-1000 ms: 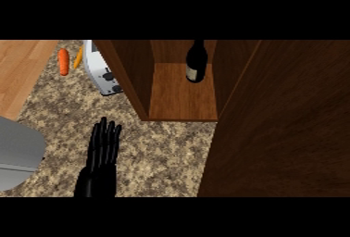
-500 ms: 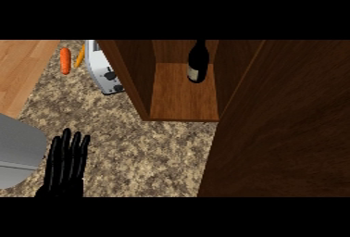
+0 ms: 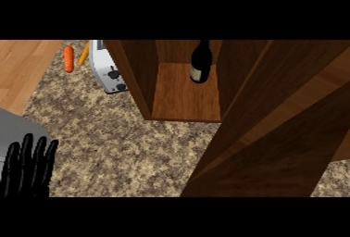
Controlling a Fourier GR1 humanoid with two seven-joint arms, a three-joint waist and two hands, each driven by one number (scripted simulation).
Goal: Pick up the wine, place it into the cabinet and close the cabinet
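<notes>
A dark wine bottle (image 3: 199, 62) with a pale label stands upright at the back of the wooden cabinet's shelf (image 3: 183, 99). The cabinet's brown door (image 3: 280, 134) swings across the right half of the view, partly covering the opening. My left hand (image 3: 27, 169) is at the lower left edge, fingers straight and pointing up, holding nothing, far from the cabinet. The right hand does not show.
A silver toaster (image 3: 108, 73) stands left of the cabinet. An orange carrot (image 3: 68, 59) lies on the counter at the upper left. A grey rounded object (image 3: 17, 134) sits at the left. Speckled countertop (image 3: 123, 143) fills the middle.
My left hand has pulled back down and to the left, from the middle of the counter to the lower left corner. The bottle has not moved.
</notes>
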